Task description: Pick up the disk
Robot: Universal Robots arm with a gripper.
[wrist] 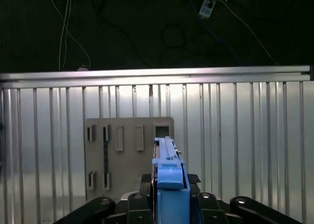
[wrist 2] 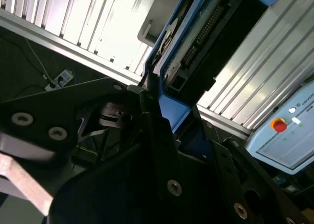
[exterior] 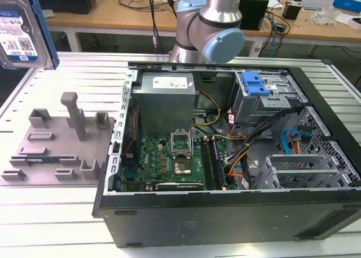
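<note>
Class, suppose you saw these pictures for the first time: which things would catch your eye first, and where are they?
First the open computer case, filling the middle of the slatted table in the exterior view, its green board exposed. Next the disk, lifted clear of the table at that view's upper left; in both wrist views it sits clamped in the gripper, above a grey fixture plate.

The arm (exterior: 210,21) is showing brushed silver tubing and a pale blue round joint cap (exterior: 224,45) — the hand (wrist 2: 162,136) is showing black plates carrying silver screws.
</note>
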